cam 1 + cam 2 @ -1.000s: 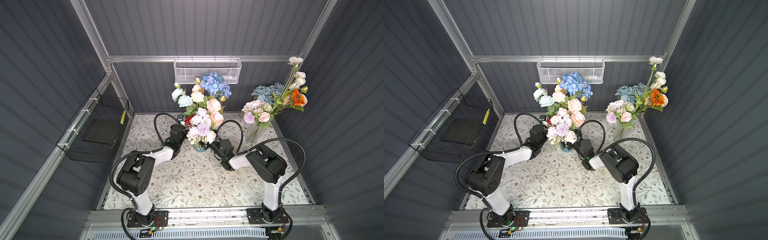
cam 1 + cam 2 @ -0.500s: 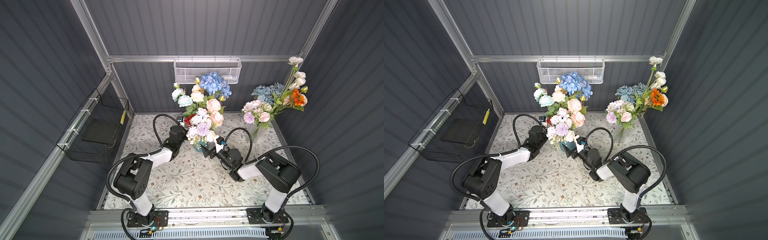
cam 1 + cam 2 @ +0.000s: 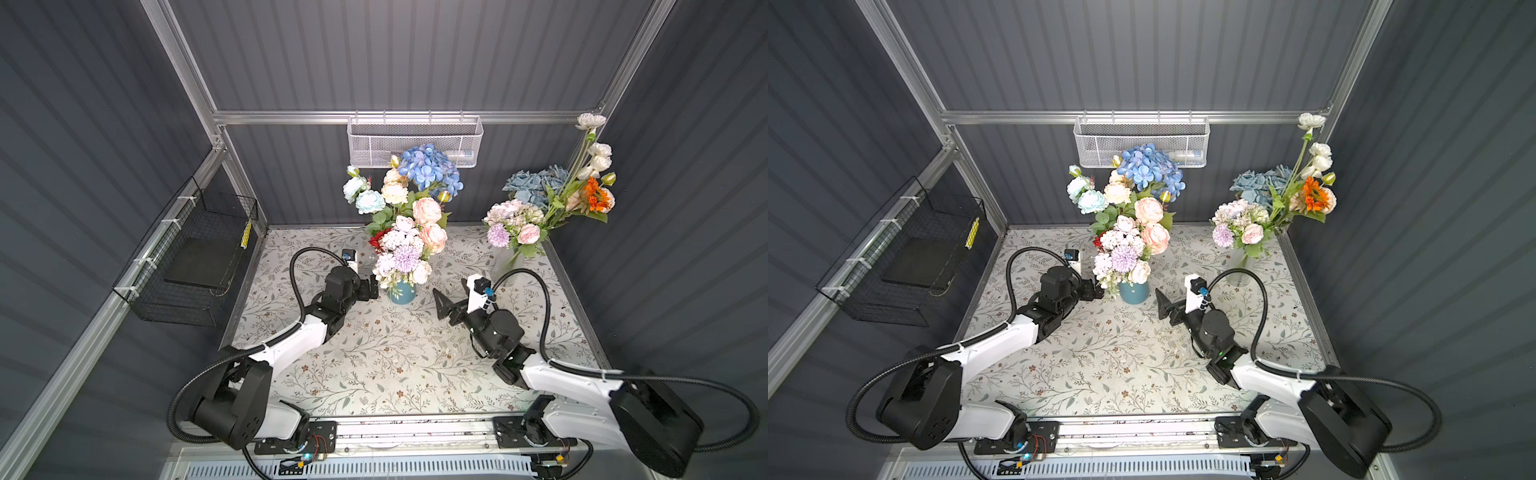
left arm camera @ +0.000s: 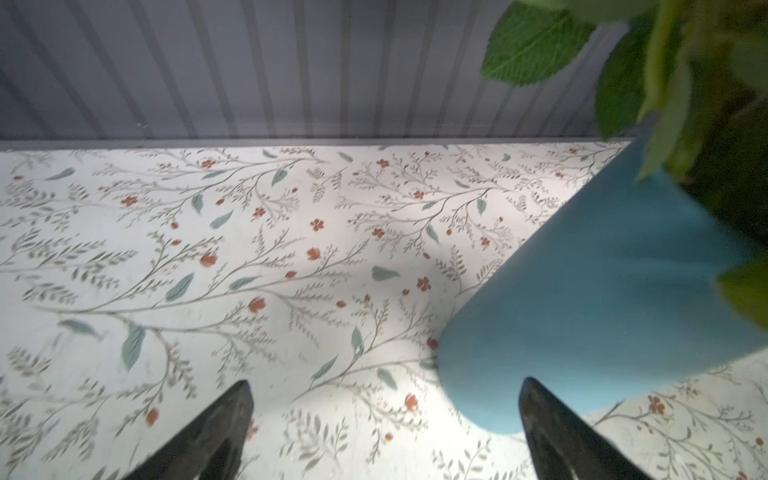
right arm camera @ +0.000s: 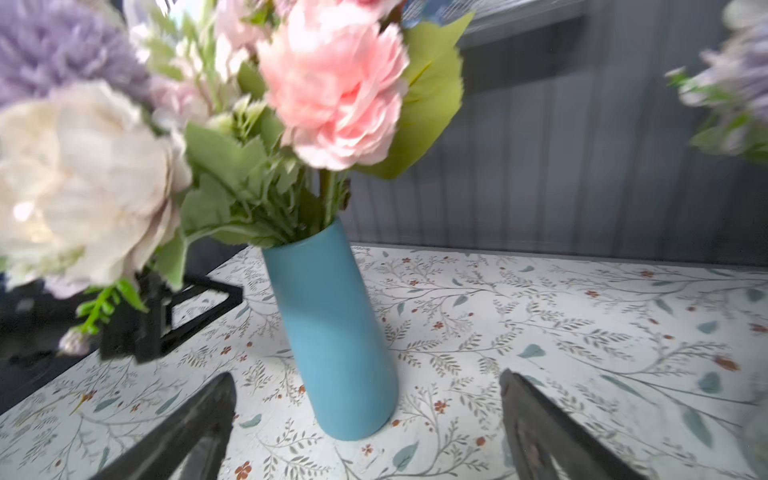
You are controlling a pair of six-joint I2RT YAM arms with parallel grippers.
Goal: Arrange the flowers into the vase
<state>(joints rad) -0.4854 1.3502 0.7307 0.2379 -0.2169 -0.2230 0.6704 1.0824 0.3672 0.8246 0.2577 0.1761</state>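
Observation:
A blue vase [image 3: 402, 293] [image 3: 1133, 292] stands upright mid-table, holding flowers [image 3: 409, 220] [image 3: 1138, 216] with blue, pink, white, lilac and red blossoms. More flowers [image 3: 540, 203] [image 3: 1266, 199] stand in a clear glass vase [image 3: 505, 264] at the back right. My left gripper [image 3: 374, 289] [image 4: 386, 390] is open just left of the blue vase [image 4: 602, 299], one fingertip by its base. My right gripper [image 3: 451, 297] [image 5: 368, 380] is open and empty, a short way right of the blue vase [image 5: 332, 332] and facing it.
A white mesh basket [image 3: 415, 143] hangs on the back wall above the flowers. A black wire basket [image 3: 195, 257] hangs on the left wall. Grey walls close the floral table on three sides.
My right arm has drawn back from the blue vase, to the right and toward the front. The left gripper has shifted slightly toward the front. Both stayed open.

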